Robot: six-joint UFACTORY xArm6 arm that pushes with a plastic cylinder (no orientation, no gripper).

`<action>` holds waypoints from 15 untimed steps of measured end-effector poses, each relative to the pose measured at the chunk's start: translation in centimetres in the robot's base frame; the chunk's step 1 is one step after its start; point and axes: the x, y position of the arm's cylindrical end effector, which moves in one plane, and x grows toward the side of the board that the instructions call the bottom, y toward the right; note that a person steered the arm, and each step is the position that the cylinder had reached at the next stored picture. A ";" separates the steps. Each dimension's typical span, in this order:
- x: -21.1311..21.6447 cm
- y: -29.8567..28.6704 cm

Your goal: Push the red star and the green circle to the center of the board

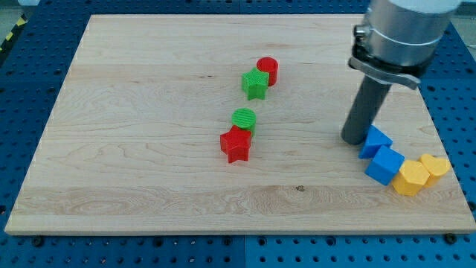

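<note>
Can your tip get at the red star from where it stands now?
Probably yes. My tip stands at the view's right beside the blue blocks, and bare board lies between it and the red star; the green circle touches the star's far side.

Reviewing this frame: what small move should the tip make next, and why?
Probably none toward the pair: the red star and green circle already sit touching near the middle of the board. My tip rests at the view's right beside the blue blocks, so I would ease it clear of them.
</note>
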 end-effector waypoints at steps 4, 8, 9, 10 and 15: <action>-1.9 -1.3; 2.1 -8.1; 7.1 -10.2; 8.6 -13.7; 0.7 -16.9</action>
